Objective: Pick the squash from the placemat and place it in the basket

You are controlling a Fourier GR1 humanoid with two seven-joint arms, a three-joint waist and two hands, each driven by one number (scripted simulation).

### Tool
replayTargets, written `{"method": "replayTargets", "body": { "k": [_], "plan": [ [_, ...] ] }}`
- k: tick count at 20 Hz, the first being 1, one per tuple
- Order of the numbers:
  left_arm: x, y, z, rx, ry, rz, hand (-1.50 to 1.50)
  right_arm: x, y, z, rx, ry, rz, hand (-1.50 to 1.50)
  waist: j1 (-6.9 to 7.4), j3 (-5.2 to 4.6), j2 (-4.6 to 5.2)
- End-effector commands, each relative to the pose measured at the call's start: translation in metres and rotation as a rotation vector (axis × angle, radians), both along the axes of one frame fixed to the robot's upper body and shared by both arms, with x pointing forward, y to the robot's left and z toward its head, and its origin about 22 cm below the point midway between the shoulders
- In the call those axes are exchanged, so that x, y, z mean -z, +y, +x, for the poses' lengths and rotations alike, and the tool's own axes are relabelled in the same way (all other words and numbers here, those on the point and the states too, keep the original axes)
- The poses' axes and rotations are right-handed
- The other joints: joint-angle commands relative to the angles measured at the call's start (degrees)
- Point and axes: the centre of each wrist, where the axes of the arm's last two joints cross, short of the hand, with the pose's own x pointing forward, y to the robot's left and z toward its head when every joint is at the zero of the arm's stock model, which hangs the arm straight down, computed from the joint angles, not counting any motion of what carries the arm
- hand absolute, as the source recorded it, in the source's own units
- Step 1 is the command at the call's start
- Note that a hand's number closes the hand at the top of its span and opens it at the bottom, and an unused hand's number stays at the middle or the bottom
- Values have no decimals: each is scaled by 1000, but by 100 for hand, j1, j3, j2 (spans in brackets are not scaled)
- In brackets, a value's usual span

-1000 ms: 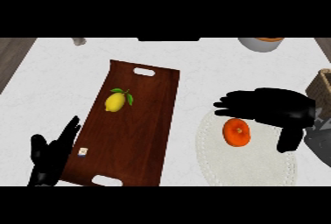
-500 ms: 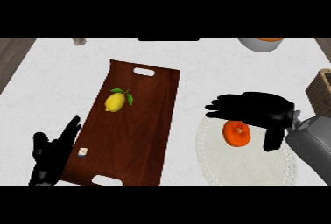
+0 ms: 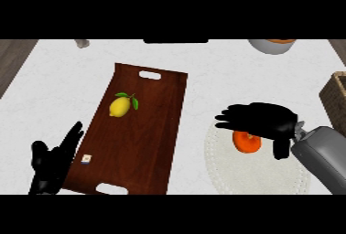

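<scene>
Squash (image 3: 245, 142) sits on the white round placemat (image 3: 236, 176), in the mat's upper part, a bit toward its far edge. Right hand (image 3: 263, 119) is right over it: the palm covers the squash's top edge, the fingers (image 3: 229, 116) run out fairly straight past the mat's far-left rim, and the thumb (image 3: 280, 148) hangs down just beside the squash on its right. Nothing is curled round the squash, so the hand is spread and holding nothing; can't tell if the palm touches it. The grey forearm comes in across the mat's right side. Basket (image 3: 336, 100) is right of the placemat at the view's edge, well apart from the squash. Dark wooden tray (image 3: 145, 132) lies just left of the placemat, with a lemon (image 3: 120, 106) on its far half and a small item (image 3: 86, 158), too small to identify, near its left edge. Left hand (image 3: 51, 164) rests far left of the placemat, beyond the tray, fingers up and relaxed, holding nothing. A bowl (image 3: 270, 46) sits well beyond the placemat on the white counter (image 3: 61, 91).
</scene>
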Motion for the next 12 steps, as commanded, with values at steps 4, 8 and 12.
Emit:
{"method": "replayTargets", "body": {
  "k": [4,8,12],
  "plan": [
    [28,9,-17,-35,171,-11,0,8,-10,0,5,7,1,-150,-26,-95,63],
    [38,-3,-12,-33,137,-20,0,20,8,4,-7,0,8,-150,-8,-98,78],
    [15,-6,2,-53,152,-19,0,32,-10,1,-7,7,9,-150,-29,-93,70]
  ]
}}
